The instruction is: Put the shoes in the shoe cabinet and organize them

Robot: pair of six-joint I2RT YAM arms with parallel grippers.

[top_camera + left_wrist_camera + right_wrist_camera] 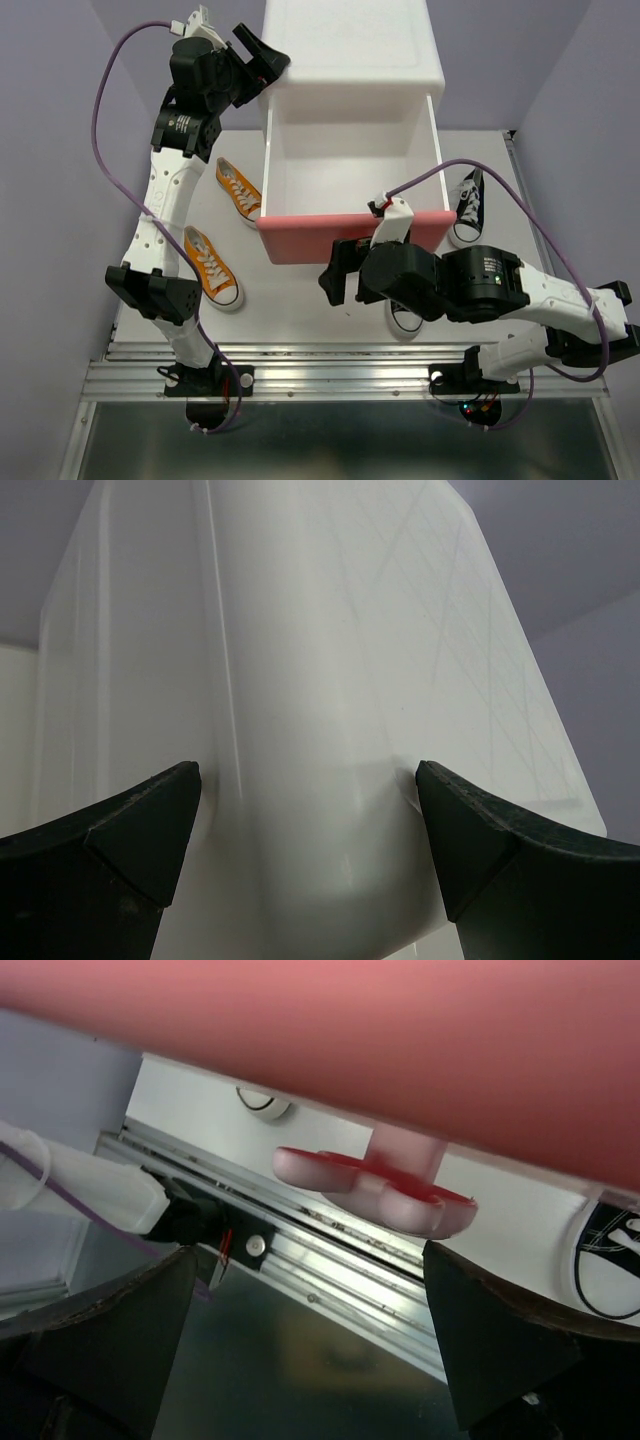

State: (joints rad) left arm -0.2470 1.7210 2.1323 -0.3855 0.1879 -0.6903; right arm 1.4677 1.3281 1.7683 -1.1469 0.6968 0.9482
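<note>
At the near edge a metal rail [330,375] holds the bases of both arms. The left arm [165,200] reaches up the left side to the far end of the table [300,320]. The left pincer [265,58] [305,790] is spread wide. A rounded white corner of the shoe cabinet [350,45] [330,680] sits between its two fingers. I cannot tell if the fingers touch it.

An orange shoe [210,265] lies on the table near the left arm. A second orange shoe [238,188] lies farther back, just beside the cabinet's left side.

The shoe cabinet stands at the far middle of the table. Its top drawer [300,240] is pulled out toward the near side, and its front is pink. In the right wrist view the pink knob [375,1185] sticks out from that front.

The right pincer [338,272] [310,1260] is just on the near side of the drawer front. It is spread wide and holds nothing. The knob is close beyond its fingers, not between them.

Under the right arm [480,285] the white toe of a black shoe [405,318] peeks out. The other black shoe [467,205] lies on the table just right of the drawer.
</note>
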